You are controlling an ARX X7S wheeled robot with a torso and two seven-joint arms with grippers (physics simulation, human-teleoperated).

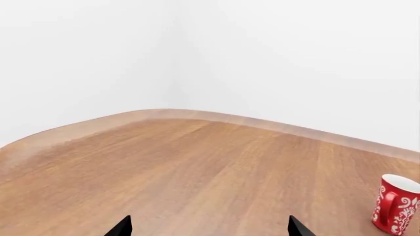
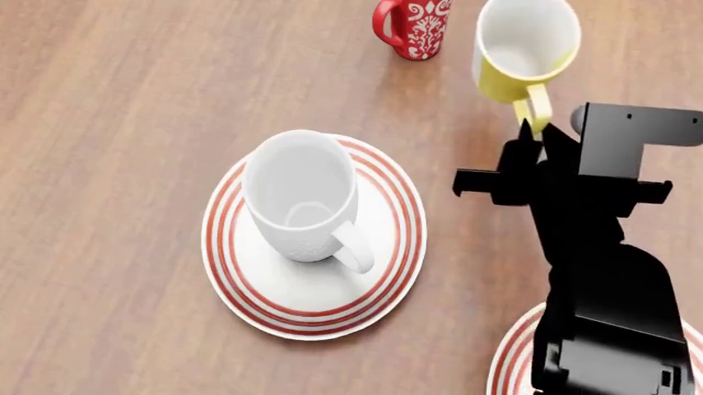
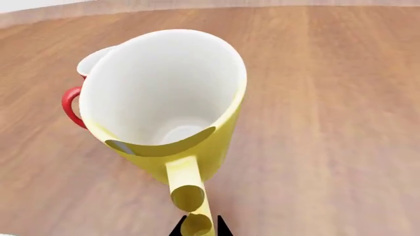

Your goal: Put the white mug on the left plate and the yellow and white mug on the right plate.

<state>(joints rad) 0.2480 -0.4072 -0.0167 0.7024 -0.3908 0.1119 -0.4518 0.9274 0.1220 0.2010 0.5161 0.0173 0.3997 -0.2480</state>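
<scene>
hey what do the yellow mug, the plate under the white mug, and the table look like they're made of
The yellow and white mug: likely glazed ceramic, smooth with a thick rim and glossy white inside. The left plate: also looks like glazed ceramic, white with thin painted red rings. The table: wood or wood veneer, showing grain streaks and a matte finish. It's a render, so these are guesses.
</scene>
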